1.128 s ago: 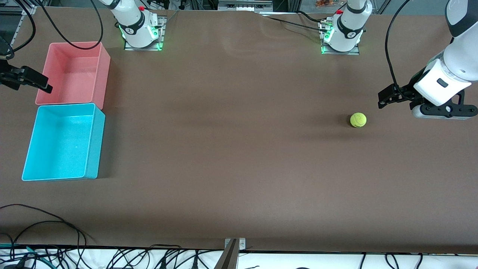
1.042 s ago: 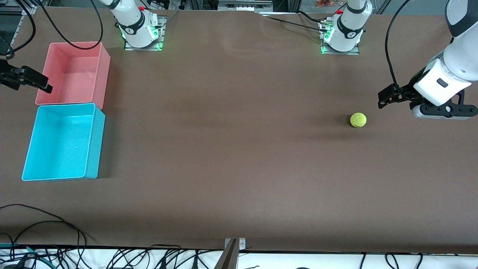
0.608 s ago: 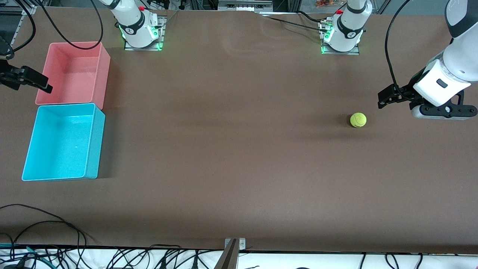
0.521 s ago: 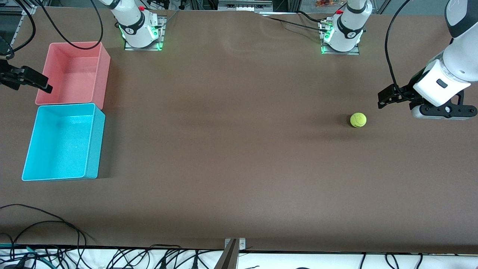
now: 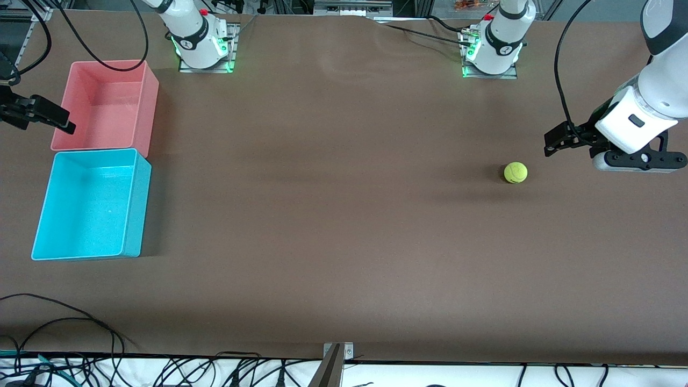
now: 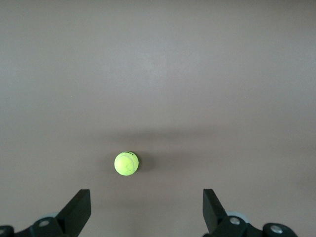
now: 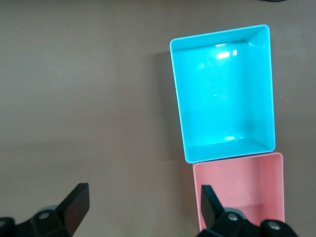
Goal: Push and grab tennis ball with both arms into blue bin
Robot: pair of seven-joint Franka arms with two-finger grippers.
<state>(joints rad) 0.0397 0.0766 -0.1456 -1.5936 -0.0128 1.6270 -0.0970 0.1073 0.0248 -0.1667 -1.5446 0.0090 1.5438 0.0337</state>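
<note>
The yellow-green tennis ball (image 5: 515,172) rests on the brown table toward the left arm's end. My left gripper (image 5: 554,141) hovers high above it, open and holding nothing. In the left wrist view the tennis ball (image 6: 126,163) lies just ahead of the left gripper (image 6: 146,208), off toward one finger (image 6: 78,211). The blue bin (image 5: 88,204) stands empty at the right arm's end. My right gripper (image 5: 60,120) hangs open high above the pink bin's edge. In the right wrist view the blue bin (image 7: 222,94) lies ahead of the right gripper (image 7: 143,205).
An empty pink bin (image 5: 107,105) touches the blue bin and sits farther from the front camera; the pink bin (image 7: 242,182) also shows in the right wrist view. Both arm bases (image 5: 201,43) stand along the table's back edge. Loose cables (image 5: 64,322) trail over the front edge.
</note>
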